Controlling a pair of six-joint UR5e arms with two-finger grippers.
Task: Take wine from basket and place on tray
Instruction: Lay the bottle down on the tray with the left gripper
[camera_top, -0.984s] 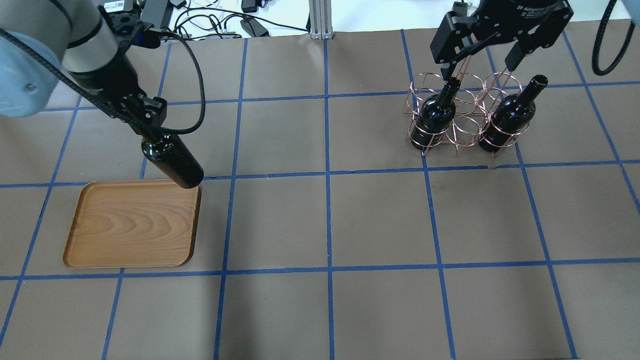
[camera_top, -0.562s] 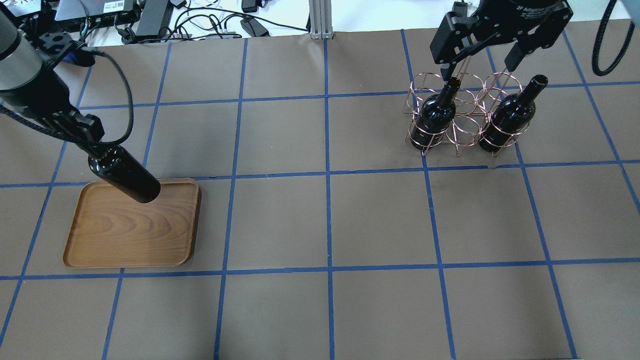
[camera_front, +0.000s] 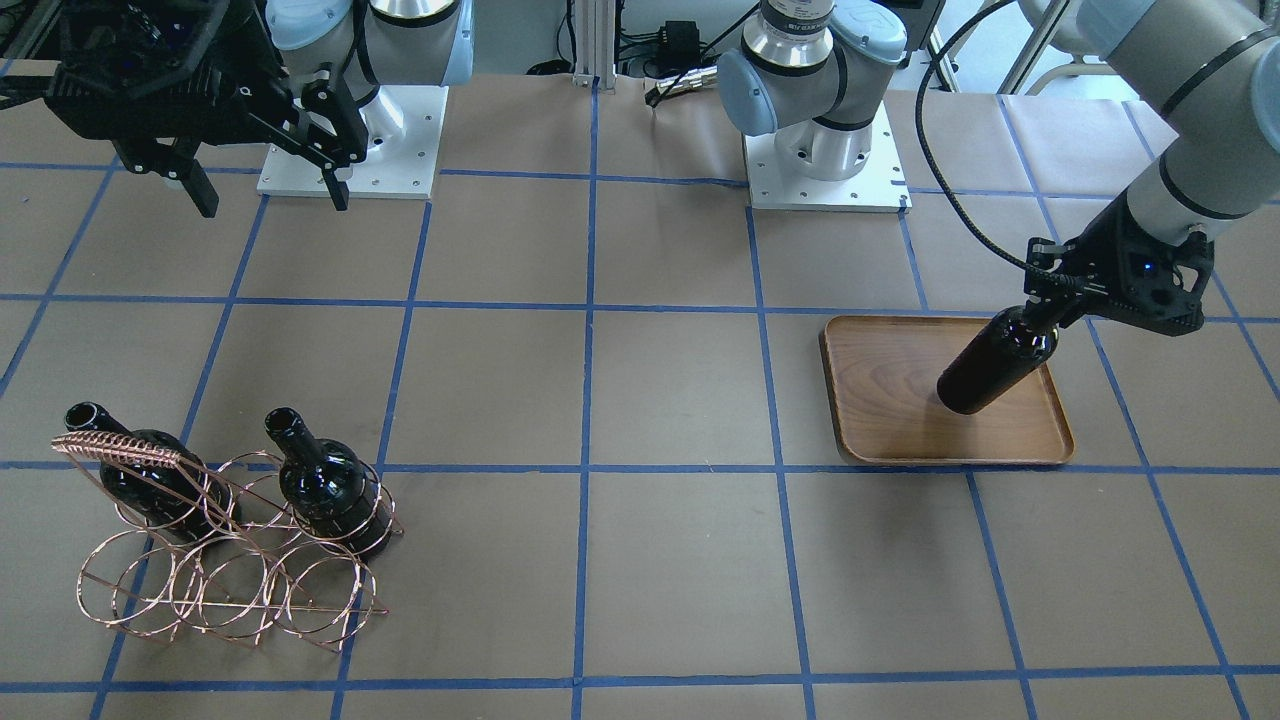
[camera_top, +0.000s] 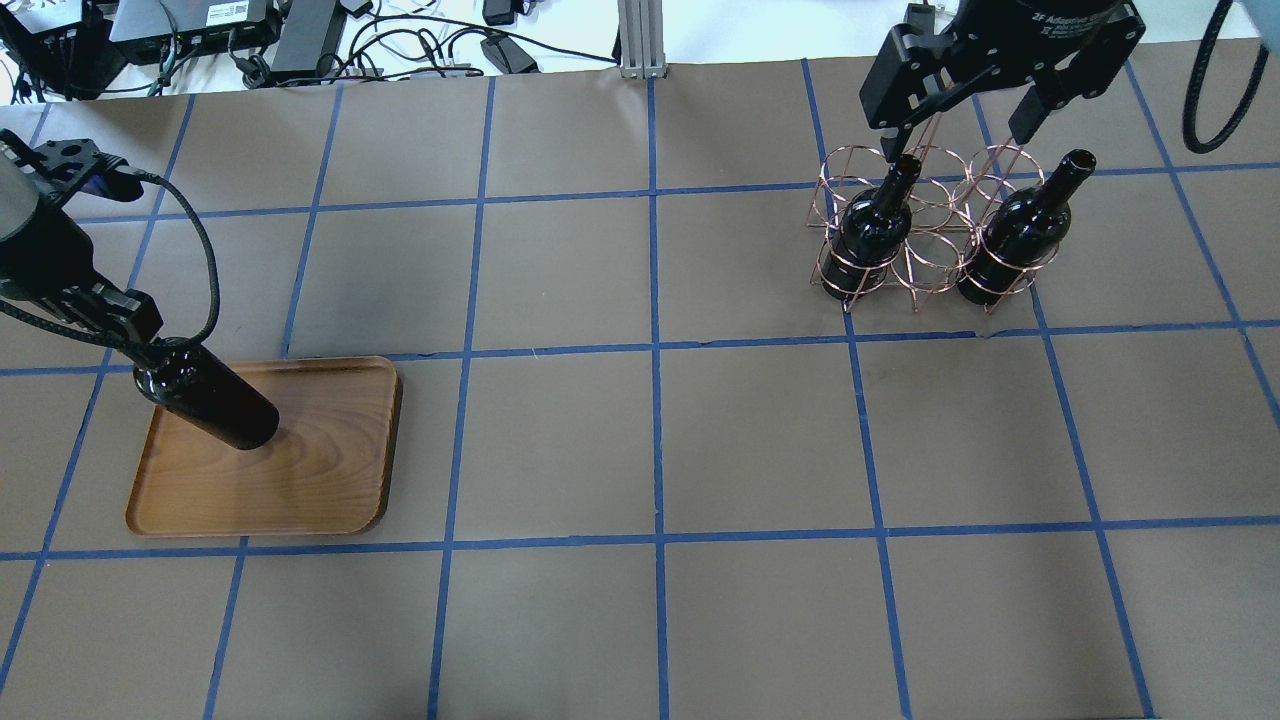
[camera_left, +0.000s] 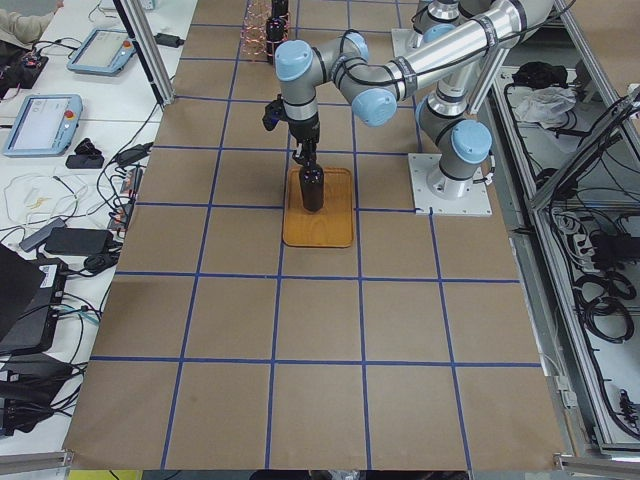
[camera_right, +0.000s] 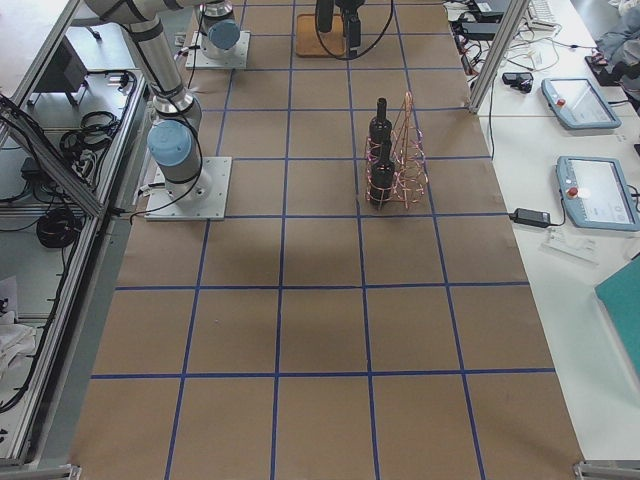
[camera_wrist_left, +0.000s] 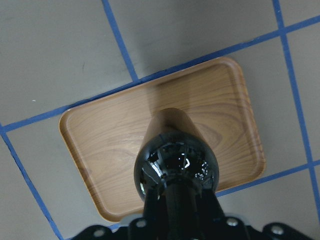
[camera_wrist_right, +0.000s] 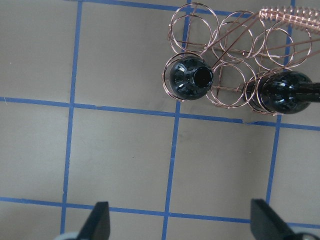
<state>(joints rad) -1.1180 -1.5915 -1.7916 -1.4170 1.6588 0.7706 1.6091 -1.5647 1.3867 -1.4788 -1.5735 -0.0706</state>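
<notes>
Grips the wine (camera_top: 205, 405) by its neck in the left gripper (camera_front: 1050, 300), fingers clenched on the glass and hiding the mouth. Hangs upright there, dark body straight below the fingertips, base downward. Directly under that base lies the tray (camera_top: 320, 470), wood grain showing all round the bottle in the left wrist view. No telling whether base and wood touch. Just ahead of the fingers in that same view: the glossy shoulder, round and near-black.

Far from those fingers, across the table (camera_top: 650, 450), stands the basket (camera_top: 930, 250) of copper wire rings. Upright in its rings, mouths up, a second bottle (camera_top: 870, 230) and a third bottle (camera_top: 1015, 240), one ring apart.

High over that end hovers the right gripper (camera_top: 955, 140) — fingers spread wide, grasping nothing. Below and ahead of its fingertips in the right wrist view sits the basket, both bottles seen from above, with bare brown paper and blue tape lines directly beneath the open fingers.
</notes>
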